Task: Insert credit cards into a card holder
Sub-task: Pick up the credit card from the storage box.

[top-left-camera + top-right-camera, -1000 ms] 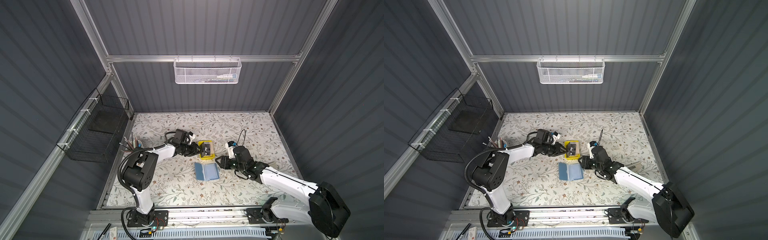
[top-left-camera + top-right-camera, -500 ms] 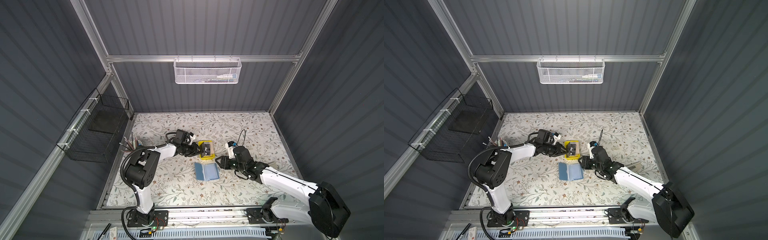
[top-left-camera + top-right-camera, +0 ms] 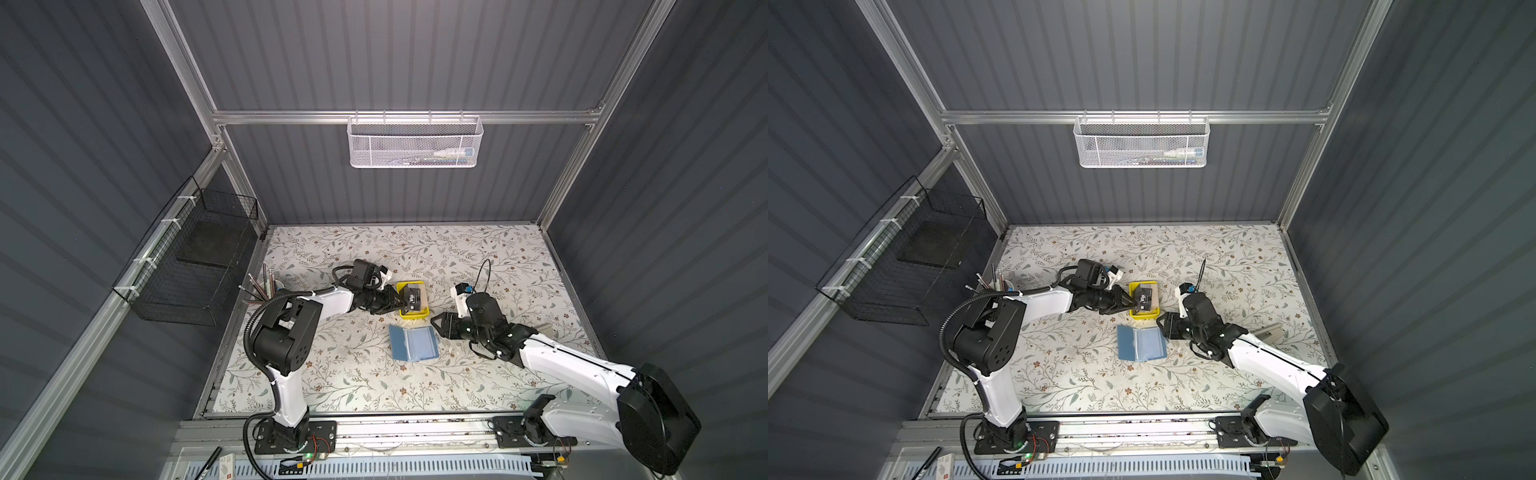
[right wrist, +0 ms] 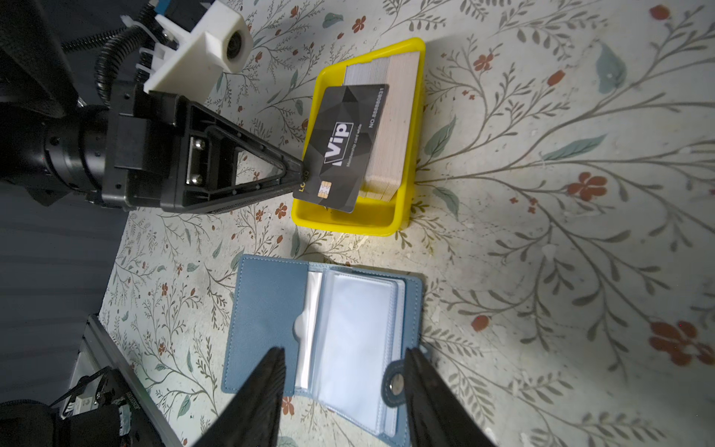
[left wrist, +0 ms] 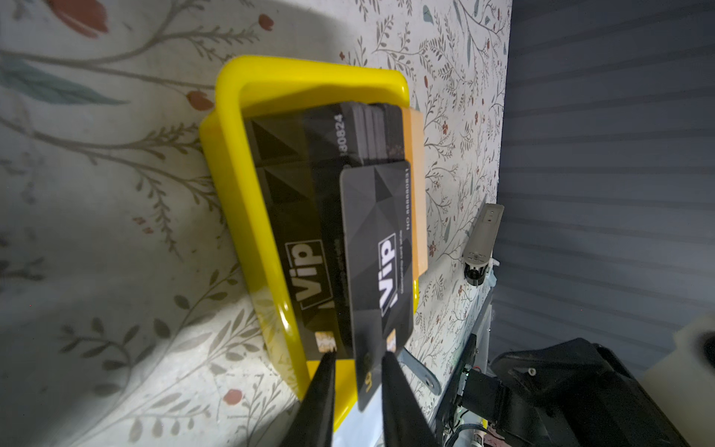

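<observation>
At the middle of the flowered table [image 3: 332,374] the left arm lies low and stretched out, and the left gripper [image 3: 402,300] reaches the rim of the yellow tray [image 3: 412,316]. Its jaws are closing on the corner of one black card [image 4: 344,143], which is tilted up off the stack of cards [image 4: 390,127] in the tray. The right arm comes in bent from the other side. The right gripper [image 4: 346,354] has its jaws spread wide and grips nothing; it is poised over the open blue card holder [image 4: 267,309], which lies flat on the table just beside the tray.

Both top views show the whole reach of the arms, but there the lettering on the card is only a white speck. The left wrist view looks along the tilted card [image 5: 377,247] and shows a second black card [image 5: 294,201] on top of the stack. The right wrist view alone shows the holder's clear sleeves [image 4: 360,329] and its snap tab [image 4: 394,385], which is close to one finger; I cannot tell whether they touch.

Both cards read "VIP" in white. The tilted one also has a number line starting "NO.", a gold chip and part of the word "LOGO". On the stacked card "30824" can be read.
</observation>
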Controlling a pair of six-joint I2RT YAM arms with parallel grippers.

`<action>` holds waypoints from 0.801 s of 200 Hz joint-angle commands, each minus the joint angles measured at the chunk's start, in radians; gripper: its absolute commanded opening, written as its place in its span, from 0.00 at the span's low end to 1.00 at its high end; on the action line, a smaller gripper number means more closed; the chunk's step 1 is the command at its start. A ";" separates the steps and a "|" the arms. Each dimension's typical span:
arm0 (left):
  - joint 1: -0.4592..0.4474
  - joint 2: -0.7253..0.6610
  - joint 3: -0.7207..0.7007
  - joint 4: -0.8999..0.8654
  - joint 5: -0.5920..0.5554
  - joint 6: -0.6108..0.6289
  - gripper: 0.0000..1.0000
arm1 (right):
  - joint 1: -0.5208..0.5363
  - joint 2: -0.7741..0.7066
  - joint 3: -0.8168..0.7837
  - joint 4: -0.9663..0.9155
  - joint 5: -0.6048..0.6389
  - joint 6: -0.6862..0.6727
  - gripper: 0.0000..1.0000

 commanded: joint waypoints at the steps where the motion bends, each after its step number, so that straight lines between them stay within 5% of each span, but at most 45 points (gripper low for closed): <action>1: 0.002 0.018 0.025 0.016 0.030 -0.016 0.23 | -0.003 0.009 -0.008 0.001 0.005 0.009 0.52; 160: 0.002 -0.017 -0.004 0.106 0.040 -0.077 0.04 | -0.003 -0.007 -0.007 -0.013 0.005 0.008 0.52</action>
